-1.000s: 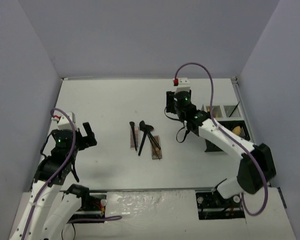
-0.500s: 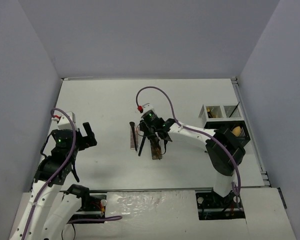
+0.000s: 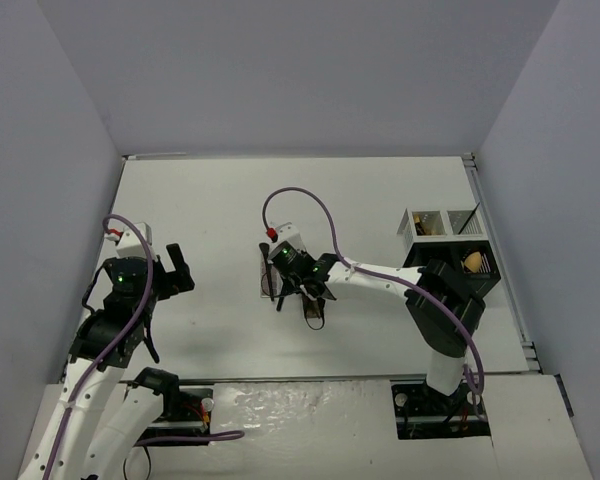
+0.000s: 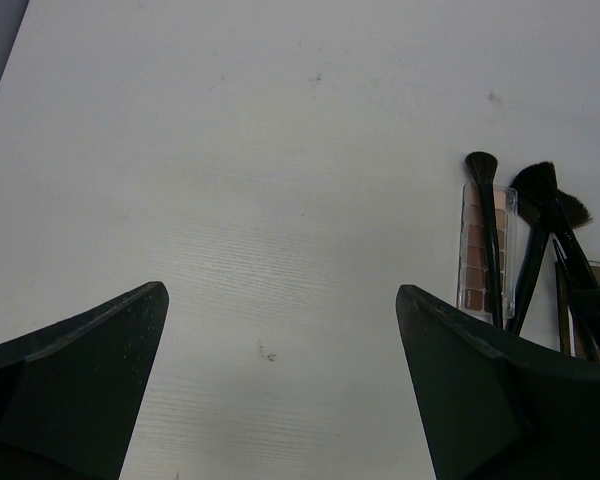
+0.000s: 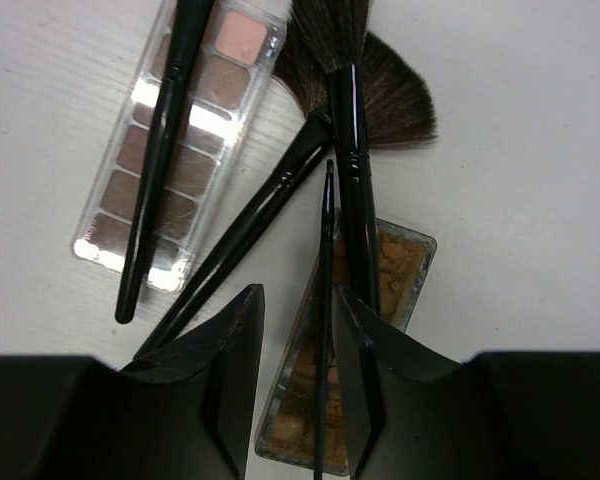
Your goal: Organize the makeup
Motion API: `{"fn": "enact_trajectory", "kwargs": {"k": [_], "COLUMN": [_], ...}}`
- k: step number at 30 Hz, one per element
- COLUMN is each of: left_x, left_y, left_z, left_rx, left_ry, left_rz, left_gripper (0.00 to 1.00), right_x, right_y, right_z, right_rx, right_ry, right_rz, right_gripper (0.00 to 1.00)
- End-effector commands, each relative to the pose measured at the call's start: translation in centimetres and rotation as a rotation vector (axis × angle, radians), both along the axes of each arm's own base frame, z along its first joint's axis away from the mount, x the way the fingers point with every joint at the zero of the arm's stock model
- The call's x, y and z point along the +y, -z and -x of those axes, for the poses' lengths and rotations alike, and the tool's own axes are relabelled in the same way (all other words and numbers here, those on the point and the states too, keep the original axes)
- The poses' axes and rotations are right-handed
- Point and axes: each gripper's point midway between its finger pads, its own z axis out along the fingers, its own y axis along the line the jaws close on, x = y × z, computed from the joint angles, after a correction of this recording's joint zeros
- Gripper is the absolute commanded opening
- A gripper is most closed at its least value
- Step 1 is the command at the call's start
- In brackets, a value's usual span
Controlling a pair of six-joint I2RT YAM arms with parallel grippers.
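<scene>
At the table's middle lies a small pile. A pink eyeshadow palette [image 5: 205, 150] carries one black brush [image 5: 170, 110]. A brown palette [image 5: 395, 260] lies under a thick black brush and a thin black brush [image 5: 327, 230]. My right gripper [image 5: 297, 300] hangs low over the brown palette, open by a narrow gap. The thin brush runs between its fingers without clear contact. From above, the right gripper [image 3: 298, 290] covers most of the pile. My left gripper [image 4: 280, 290] is open and empty over bare table, left of the pink palette [image 4: 472, 270].
The black-and-white organizer rack [image 3: 410, 225] stands at the right edge of the table. A tan sponge [image 3: 471, 262] sits in one compartment. The right arm stretches from the rack side across to the pile. Grey walls close in the table.
The right arm has swung from beside the rack leftward to the pile and come down over the brown palette. The left arm has stayed put.
</scene>
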Motion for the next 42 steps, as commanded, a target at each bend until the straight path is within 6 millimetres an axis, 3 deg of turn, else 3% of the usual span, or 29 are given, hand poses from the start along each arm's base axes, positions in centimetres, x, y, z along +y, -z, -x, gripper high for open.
{"fn": "enact_trajectory", "kwargs": {"k": [1,21,29,34,38,42], "left_x": [-0.1,-0.1,0.0,-0.1,-0.1,0.0], "left_y": [-1.4,-1.3,-1.2,-1.2,-1.3,-1.3], "left_z": [-0.8,-0.8,-0.8,-0.8,-0.8,-0.8], "left_rx": [-0.043,-0.039,-0.036,-0.036,-0.038,-0.039], "left_ry": [-0.007,-0.011,-0.011,-0.01,-0.011,-0.013], "left_rz": [0.018,0.016,0.014,0.014,0.015,0.014], "left_gripper": [0.97,0.97,0.97,0.97,0.97,0.97], "right_x": [-1.1,-2.6,-2.2,-1.1,0.0,-1.5], "right_y": [0.5,3.5,3.2,0.7,-4.4,-10.6], "right_z": [-0.3,1.3,1.1,0.7,-0.4,-2.0], "right_rx": [-0.015,0.066,0.059,0.021,-0.077,-0.224], "right_ry": [0.083,0.098,0.097,0.076,0.055,0.086], "right_rz": [0.015,0.047,0.04,-0.006,-0.087,-0.131], "right_gripper": [0.29,0.18,0.0,0.0,0.0,0.0]}}
